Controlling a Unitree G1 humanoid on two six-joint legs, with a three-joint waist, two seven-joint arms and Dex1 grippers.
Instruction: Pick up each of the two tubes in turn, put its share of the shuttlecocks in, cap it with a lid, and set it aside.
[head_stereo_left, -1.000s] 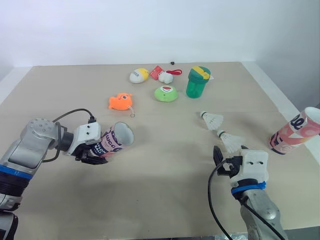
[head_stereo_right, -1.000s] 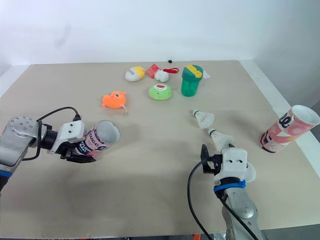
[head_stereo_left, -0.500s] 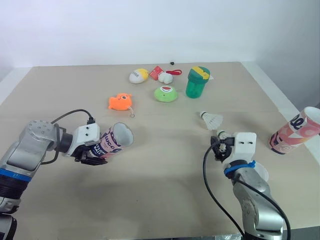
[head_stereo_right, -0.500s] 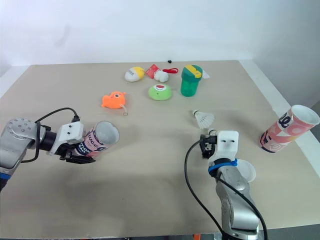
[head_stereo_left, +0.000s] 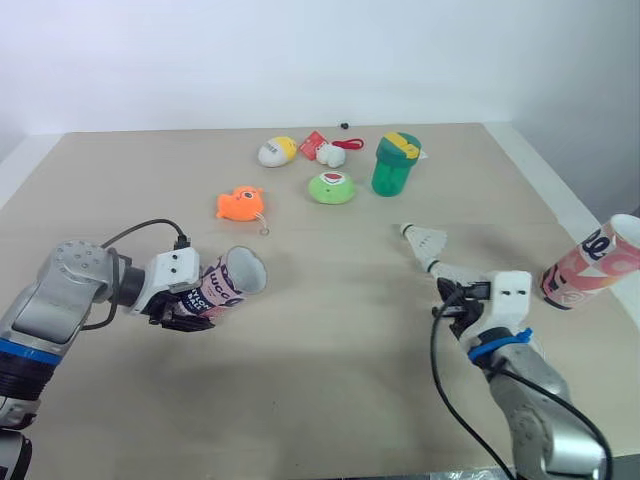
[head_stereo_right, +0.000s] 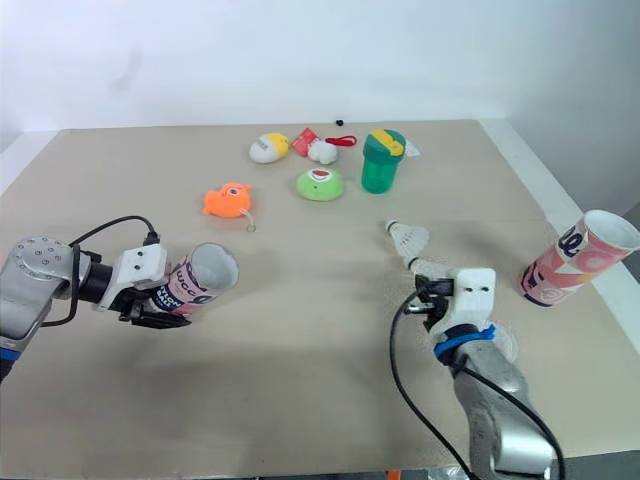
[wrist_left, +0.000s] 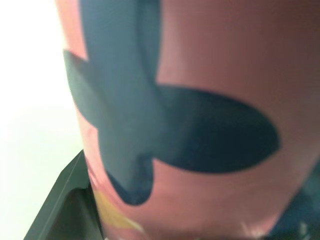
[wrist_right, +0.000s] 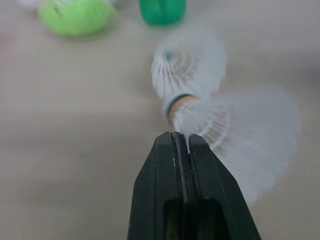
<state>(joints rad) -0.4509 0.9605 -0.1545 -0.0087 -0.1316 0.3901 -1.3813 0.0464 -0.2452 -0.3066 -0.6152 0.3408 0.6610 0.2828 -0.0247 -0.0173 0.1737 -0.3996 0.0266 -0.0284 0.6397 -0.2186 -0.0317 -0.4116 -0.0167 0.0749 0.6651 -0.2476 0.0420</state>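
My left gripper (head_stereo_left: 200, 298) is closed around a pink printed tube (head_stereo_left: 232, 278), held on its side just above the table with its open mouth facing right; its pink and dark blue print (wrist_left: 200, 100) looms close in the left wrist view. My right gripper (head_stereo_left: 449, 292) is shut, pinching the feather skirt of the nearer white shuttlecock (wrist_right: 240, 130). A second shuttlecock (head_stereo_left: 426, 238) lies just beyond it. The other pink tube (head_stereo_left: 592, 262) stands upright at the table's right edge. A white disc (head_stereo_right: 503, 345), perhaps a lid, lies under my right arm.
At the back of the table are an orange fish toy (head_stereo_left: 240, 204), a green round toy (head_stereo_left: 332, 187), a green cup (head_stereo_left: 395, 164), a yellow and white toy (head_stereo_left: 278, 151) and small red and white items (head_stereo_left: 326, 150). The table's right edge runs close to the second tube.
My right gripper has shifted a little beside the nearer shuttlecock and shut on its feathers. The left arm and its tube have stayed put.
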